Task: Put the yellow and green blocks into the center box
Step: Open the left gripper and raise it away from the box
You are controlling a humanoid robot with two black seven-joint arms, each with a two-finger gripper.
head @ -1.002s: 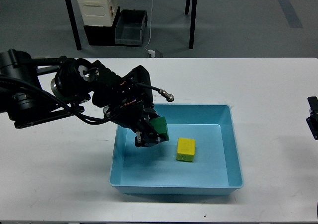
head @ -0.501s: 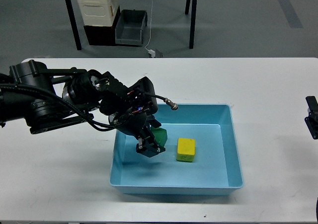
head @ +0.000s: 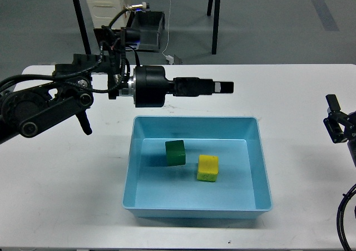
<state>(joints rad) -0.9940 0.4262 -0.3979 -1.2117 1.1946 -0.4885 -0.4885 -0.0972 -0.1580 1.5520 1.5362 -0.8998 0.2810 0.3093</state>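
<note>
A green block (head: 175,152) and a yellow block (head: 208,167) lie side by side on the floor of the light blue box (head: 258,151) at the table's center. My left arm stretches level to the right above the box's far wall. Its gripper (head: 223,87) is empty, well above and behind the blocks, and seen side-on. My right gripper (head: 334,126) is small and dark at the right edge of the table, away from the box.
The white table (head: 300,89) runs around the box. Behind it on the floor stand a white container (head: 108,6), a grey bin (head: 146,31) and black table legs.
My left gripper has let go of the green block, which now rests in the box beside the yellow one. The left arm has risen and swung out to the right above the box.
</note>
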